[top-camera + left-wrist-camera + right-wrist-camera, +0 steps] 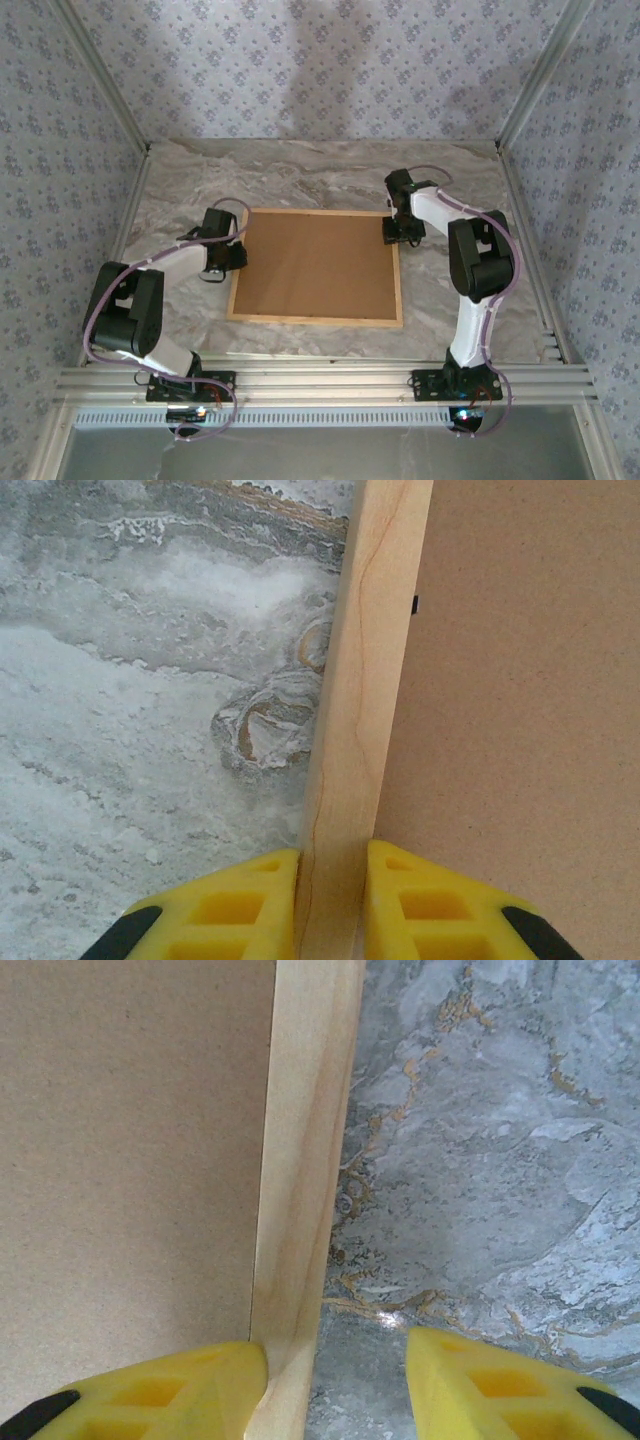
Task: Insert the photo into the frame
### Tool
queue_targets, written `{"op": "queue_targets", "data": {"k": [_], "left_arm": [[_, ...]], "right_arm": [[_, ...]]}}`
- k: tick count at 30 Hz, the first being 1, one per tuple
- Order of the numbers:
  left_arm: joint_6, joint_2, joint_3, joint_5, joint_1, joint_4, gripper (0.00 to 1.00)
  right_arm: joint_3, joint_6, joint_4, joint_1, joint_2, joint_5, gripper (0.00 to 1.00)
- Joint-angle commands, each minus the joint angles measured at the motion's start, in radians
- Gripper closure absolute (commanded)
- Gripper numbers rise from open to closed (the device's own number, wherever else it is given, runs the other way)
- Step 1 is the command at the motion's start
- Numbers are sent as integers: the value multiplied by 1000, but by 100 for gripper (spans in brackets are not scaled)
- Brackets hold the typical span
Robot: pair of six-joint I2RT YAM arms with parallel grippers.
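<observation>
Here, seen from above, the light-wood frame lies flat in the middle of the marble-patterned worktop, a plain brown backing board filling its opening. The left pincer meets the frame's left rail about halfway along, while the right pincer sits at the right rail near the far corner. Both arms bend inward from their bases at the near edge, and floral-patterned walls close in the space.

From the left wrist, the left pincer is pressed together on the frame: its yellow fingers touch the pale wooden rail on either side, one over the worktop, the other over the backing board. The rail runs straight up the picture, its grain plain to see.

From the right wrist, the right pincer stands spread astride the frame. One yellow finger lies over the backing board with its tip against the rail's inner side; the other hangs over the worktop, clear of the rail's outer side, a strip of grey veined marble showing between them, so the wood is straddled rather than pinched
</observation>
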Motion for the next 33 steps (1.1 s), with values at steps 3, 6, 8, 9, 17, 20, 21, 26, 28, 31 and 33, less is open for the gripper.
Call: {"op": "queue_targets", "data": {"k": [3,6,8,9,17,20,21,26,28,31,33], "left_arm": [[14,12,-31,55,-7,-53,79],[14,12,-29,58,-8,-54,79],[14,9,-29,58,-7,-53,79],[14,9,-29,58,-6,-54,79],[14,11,-35,59,-7,-50,79],[14,10,-37,61,-7,-51,79],[13,8,-37,61,-8,-51,79],[13,5,-39,61,-7,-49,79],[13,5,-41,60,-7,-49,79],[11,4,-44,53,-7,-53,79],[11,2,-44,43,-7,-56,79]], "right_arm": [[-7,29,24,65,93,-101,52],[-4,30,26,75,101,-103,53],[-3,32,26,80,104,-104,52],[-1,33,26,83,106,-104,52],[5,41,27,100,120,-107,52],[8,44,26,108,126,-108,52],[8,44,27,112,127,-108,52],[13,47,24,116,128,-112,52],[22,45,8,117,122,-120,52],[40,32,-30,106,79,-82,52],[43,26,-58,93,32,-45,51]]}}
